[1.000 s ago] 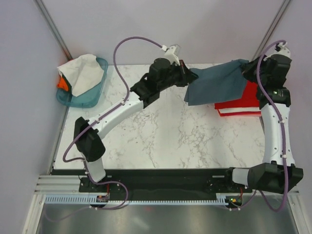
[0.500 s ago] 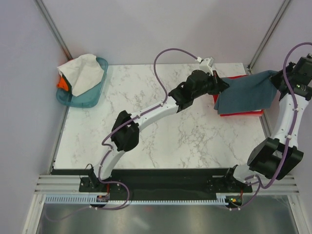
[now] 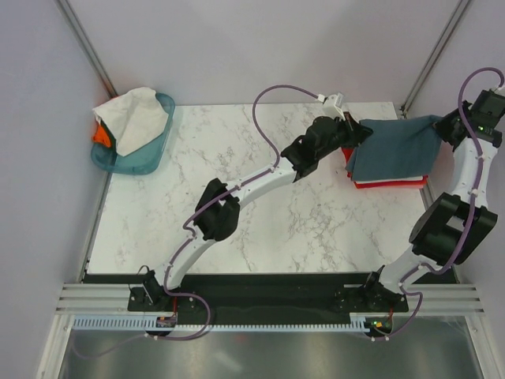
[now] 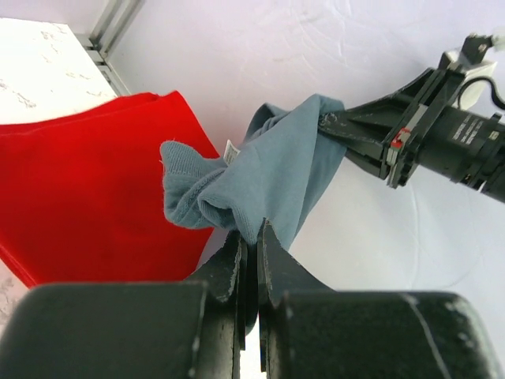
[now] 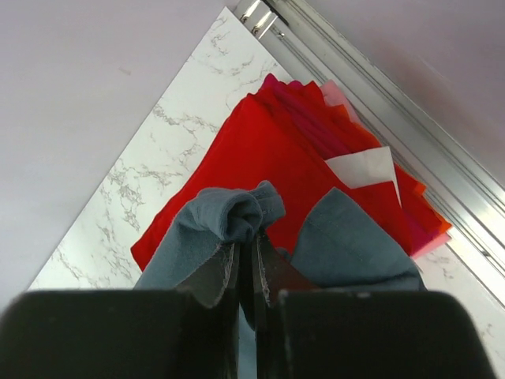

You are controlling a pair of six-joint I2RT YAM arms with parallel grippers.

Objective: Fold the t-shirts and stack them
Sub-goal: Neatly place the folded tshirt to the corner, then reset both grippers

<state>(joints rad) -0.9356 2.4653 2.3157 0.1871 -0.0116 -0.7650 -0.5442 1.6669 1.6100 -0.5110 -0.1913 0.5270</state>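
Over the red t-shirts (image 3: 387, 182), left gripper (image 4: 251, 230) and right gripper (image 5: 246, 251) each pinch the blue-grey t-shirt (image 3: 394, 146).

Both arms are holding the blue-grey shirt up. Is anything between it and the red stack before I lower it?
Nothing visible. The blue-grey shirt hangs between the left gripper and the right gripper, over the red stack. Neither wrist view shows any object between them.

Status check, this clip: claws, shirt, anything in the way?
Both shut: left claw and right claw each pinching an end of the blue-grey t-shirt. Shirt slung over the red t-shirt stack. Nothing blocking.
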